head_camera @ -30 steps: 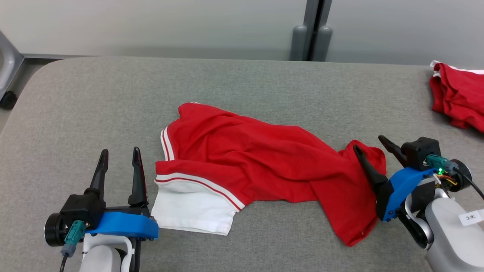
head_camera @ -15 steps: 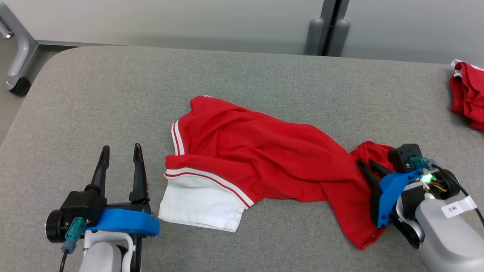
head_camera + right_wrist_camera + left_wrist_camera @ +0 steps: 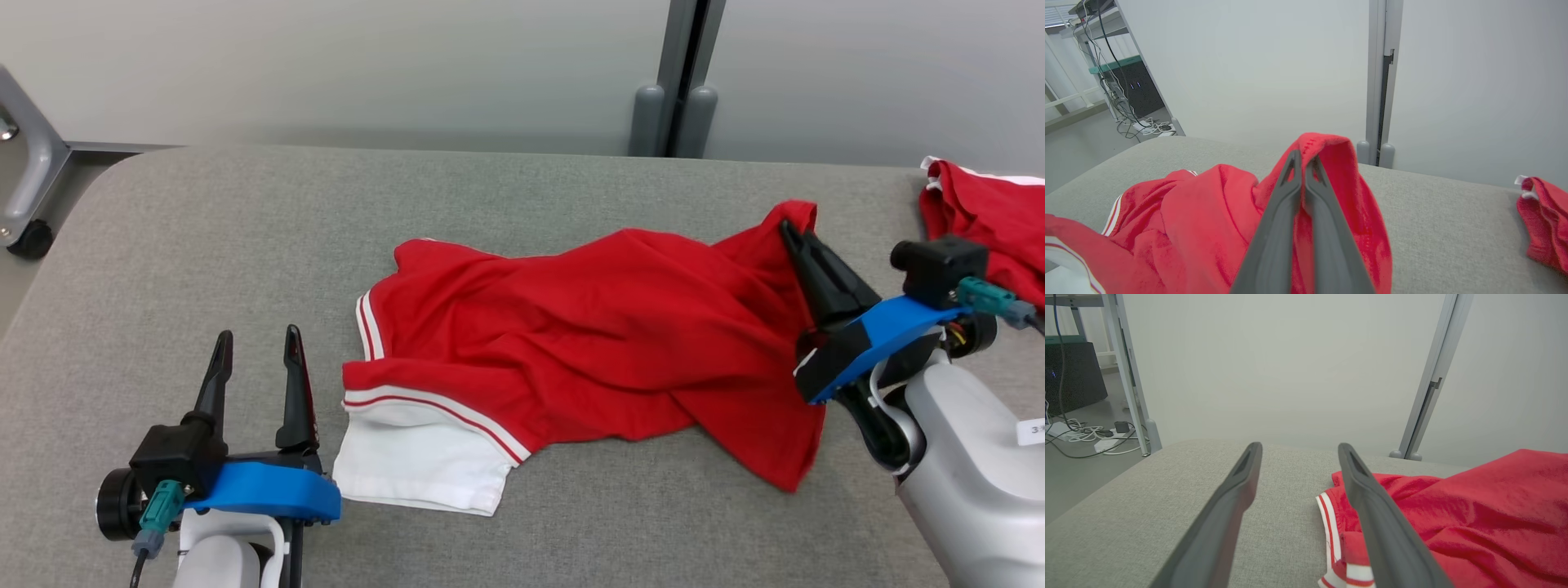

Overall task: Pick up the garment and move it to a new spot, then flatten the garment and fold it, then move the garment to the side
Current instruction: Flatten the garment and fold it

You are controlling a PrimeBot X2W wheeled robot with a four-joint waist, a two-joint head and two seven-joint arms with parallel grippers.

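Observation:
The garment [image 3: 571, 335] is a red shirt with white sleeves and red-and-white stripes, crumpled across the middle of the grey table [image 3: 245, 229]. My right gripper [image 3: 796, 233] is shut on the garment's right edge and holds that edge lifted off the table. In the right wrist view the red cloth [image 3: 1331, 179] is pinched between the tips of the closed fingers [image 3: 1290, 196]. My left gripper [image 3: 257, 339] stands open at the lower left, just left of the white sleeve [image 3: 416, 465], touching nothing. The left wrist view shows its fingers [image 3: 1237, 486] apart, with the striped sleeve hem [image 3: 1331, 522] beside the right one.
A second red garment [image 3: 988, 212] lies bunched at the table's far right edge, also in the right wrist view [image 3: 1543, 220]. A grey post [image 3: 673, 114] stands behind the table against the wall. A wheeled metal frame [image 3: 24, 188] sits off the table's left corner.
My right gripper closed on the garment's right edge and raised it up and back, pulling the cloth with it. The left gripper stayed open and still. The camera shifted a little.

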